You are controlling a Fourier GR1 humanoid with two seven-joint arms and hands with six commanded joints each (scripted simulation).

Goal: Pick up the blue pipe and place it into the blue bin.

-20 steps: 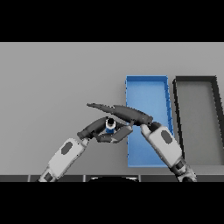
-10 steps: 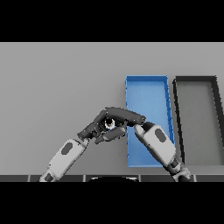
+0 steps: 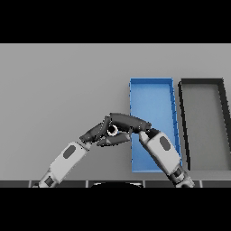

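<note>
Plain grey counter (image 3: 58,90) fills the scene. Blue bin (image 3: 151,106), long and open-topped, sits right of centre; a dark grey bin (image 3: 205,122) of similar shape lies just beside it on the right, apart by a narrow gap. Both hands meet just left of the blue bin's near-left edge. Left hand (image 3: 97,132) comes in from lower left, fingers curled toward the centre. Right hand (image 3: 127,122) comes in from lower right, its forearm crossing over the blue bin's near part, fingers bent over the top of the left hand. Between them a small round pale end shows, apparently the pipe (image 3: 112,131); its blue body is hidden by the fingers. Both hands look closed round it. Pipe is outside the blue bin, just left of it; cannot tell whether it touches the counter.
</note>
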